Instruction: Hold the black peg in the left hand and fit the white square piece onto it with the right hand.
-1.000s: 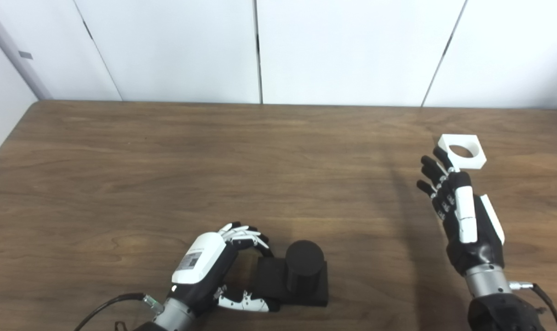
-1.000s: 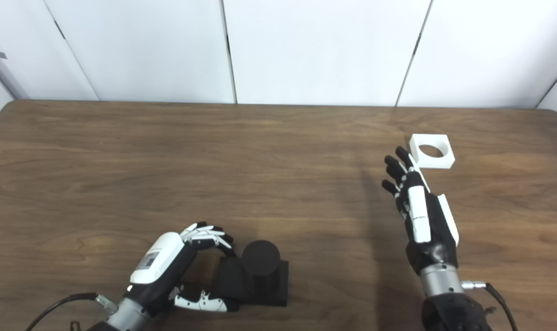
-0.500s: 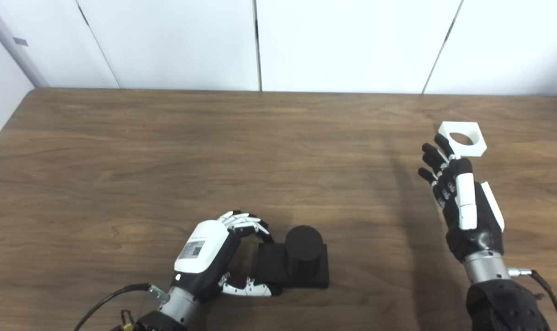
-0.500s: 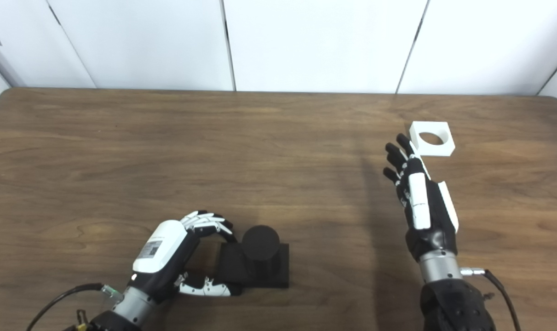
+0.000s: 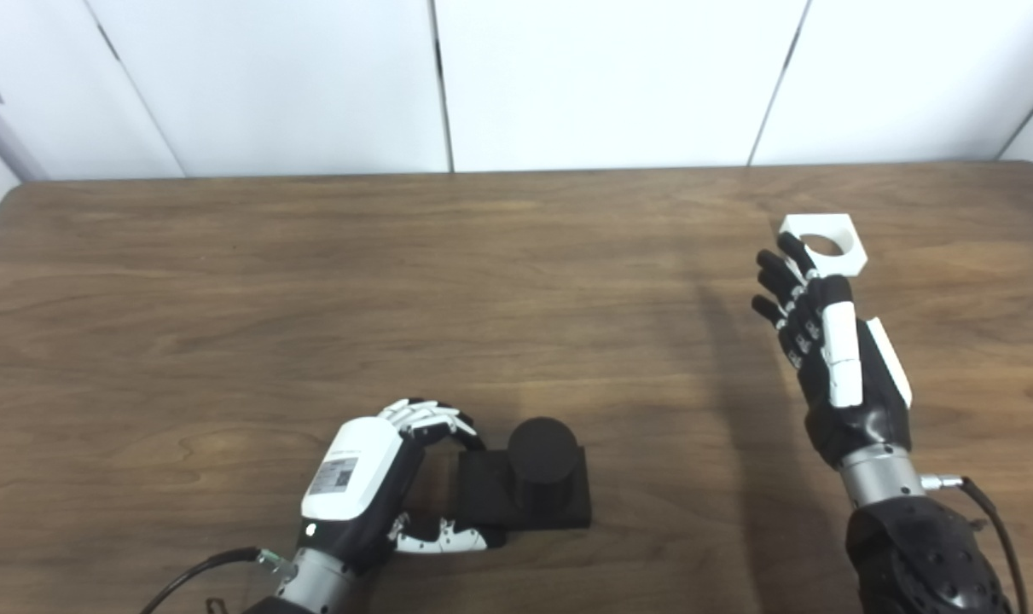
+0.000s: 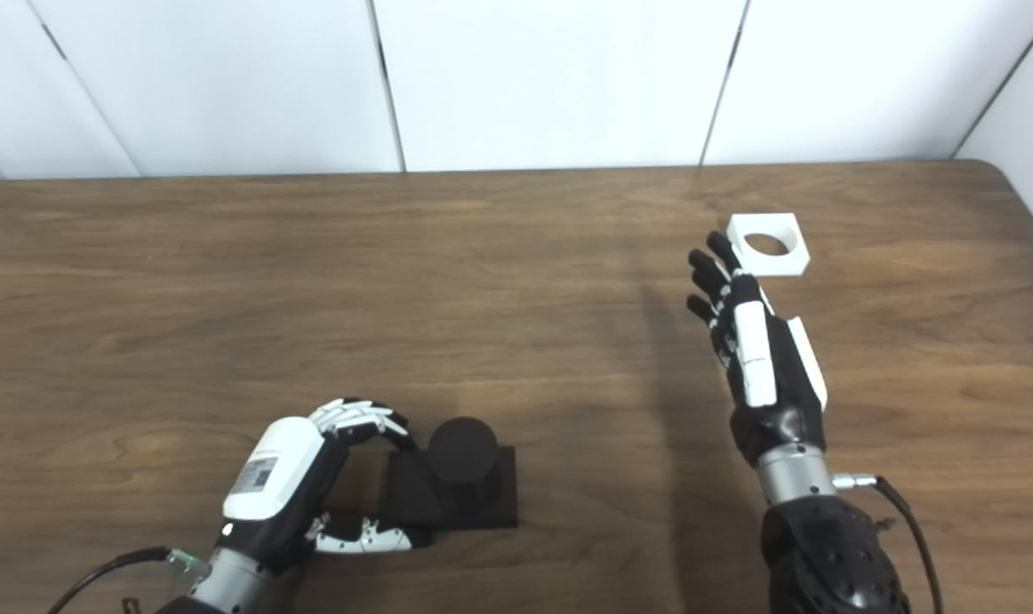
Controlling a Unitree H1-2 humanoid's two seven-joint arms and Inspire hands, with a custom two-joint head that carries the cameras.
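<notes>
While the task stands at its grasping stage, we list: black peg (image 5: 542,450), an upright cylinder on a square base, flat on the table (image 5: 226,324) near the front edge; left hand (image 5: 371,477) curled about the base's left side, fingers above and thumb below, touching it or very nearly, though we cannot tell whether the grip has closed. White square piece (image 5: 826,244), with its round hole, lies at the far right; right hand (image 5: 827,341) is open and empty, fingers spread, their tips at the piece's near-left corner. Risks, in our judgement: the fingertips may nudge the light piece away rather than enclose it; a loose hold on the base may let the peg tilt during fitting. Against the earlier pictures, the camera has shifted the whole scene; both hands and both parts keep nearly the same relations, the left fingers curled a little closer.
</notes>
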